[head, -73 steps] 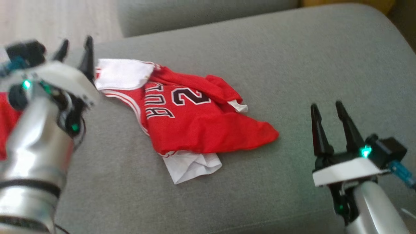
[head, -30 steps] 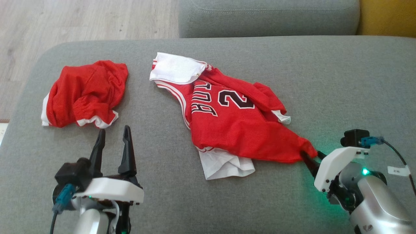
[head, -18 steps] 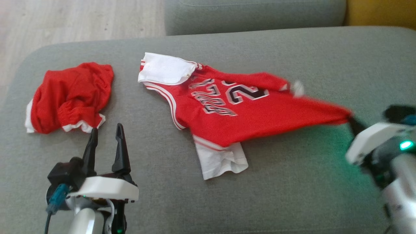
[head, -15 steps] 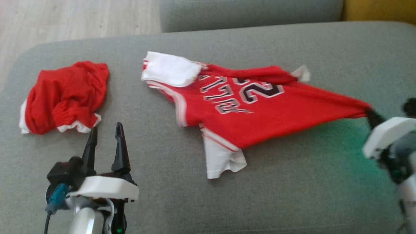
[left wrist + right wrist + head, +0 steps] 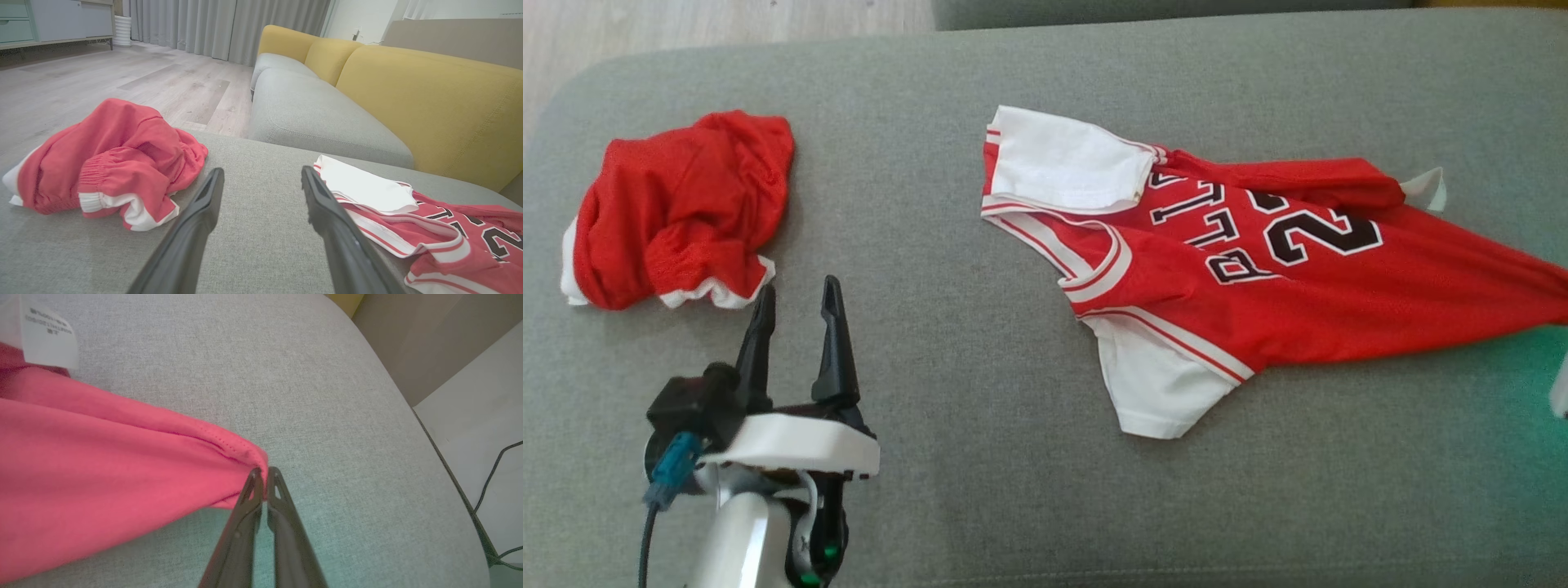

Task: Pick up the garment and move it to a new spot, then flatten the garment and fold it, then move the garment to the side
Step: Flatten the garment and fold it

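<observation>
Between the tips of the right gripper (image 5: 264, 482), clamped tight, sits the jersey (image 5: 1307, 302) corner — grasp made; moving, flattening, folding seemingly left; left gripper (image 5: 798, 286) gapes empty.

A grey sofa seat (image 5: 947, 106) bears a red basketball jersey (image 5: 1339, 302) on its right. Crumpled red shorts (image 5: 678, 204) lie well apart, left.

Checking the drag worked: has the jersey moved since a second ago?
Yes. The jersey slid rightward, widening its gap from the red shorts.
</observation>
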Robot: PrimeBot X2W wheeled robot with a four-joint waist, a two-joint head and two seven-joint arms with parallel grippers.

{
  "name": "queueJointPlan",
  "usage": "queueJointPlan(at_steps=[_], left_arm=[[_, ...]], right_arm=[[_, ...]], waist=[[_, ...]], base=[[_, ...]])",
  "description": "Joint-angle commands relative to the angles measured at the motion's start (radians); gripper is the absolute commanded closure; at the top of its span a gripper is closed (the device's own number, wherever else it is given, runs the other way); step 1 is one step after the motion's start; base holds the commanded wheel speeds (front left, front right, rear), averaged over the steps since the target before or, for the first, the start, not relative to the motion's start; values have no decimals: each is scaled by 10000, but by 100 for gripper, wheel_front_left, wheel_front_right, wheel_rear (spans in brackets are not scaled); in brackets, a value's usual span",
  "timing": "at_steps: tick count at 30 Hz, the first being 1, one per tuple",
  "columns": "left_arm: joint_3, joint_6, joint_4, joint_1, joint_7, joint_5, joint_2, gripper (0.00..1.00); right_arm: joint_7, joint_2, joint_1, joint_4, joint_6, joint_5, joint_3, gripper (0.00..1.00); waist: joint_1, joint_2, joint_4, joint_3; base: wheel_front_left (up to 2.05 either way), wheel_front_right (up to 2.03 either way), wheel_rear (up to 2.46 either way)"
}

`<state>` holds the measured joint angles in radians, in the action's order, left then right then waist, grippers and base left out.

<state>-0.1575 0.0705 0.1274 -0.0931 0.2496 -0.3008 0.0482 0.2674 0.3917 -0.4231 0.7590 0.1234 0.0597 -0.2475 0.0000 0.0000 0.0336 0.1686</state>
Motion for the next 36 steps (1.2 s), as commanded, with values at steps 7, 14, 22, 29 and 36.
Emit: queueJointPlan(at_steps=[7, 14, 22, 29, 36], left_arm=[[299, 31, -170, -230, 122, -95, 21, 0], [351, -134, 66, -32, 122, -115, 21, 0], [455, -253, 223, 53, 122, -101, 25, 0], [375, -471, 375, 96, 122, -195, 24, 0], [256, -593, 498, 115, 122, -258, 23, 0]], right_arm=[[-295, -280, -144, 66, 73, -1160, -1047, 100], [-924, -1318, -106, -376, 73, -1309, -1099, 0], [-2813, -2777, 1065, -3537, 73, 487, 533, 0], [-4663, -2854, 2656, -5157, 73, 1787, 2111, 0], [-5085, -2905, 3239, -5088, 73, 2003, 2735, 0]], waist=[[0, 0, -8, -570], [0, 0, -340, -1049], [0, 0, -778, -1259], [0, 0, -972, -1360], [0, 0, -1103, -1440]], base=[[0, 0, 0], [0, 0, 0], [0, 0, 0], [0, 0, 0], [0, 0, 0]])
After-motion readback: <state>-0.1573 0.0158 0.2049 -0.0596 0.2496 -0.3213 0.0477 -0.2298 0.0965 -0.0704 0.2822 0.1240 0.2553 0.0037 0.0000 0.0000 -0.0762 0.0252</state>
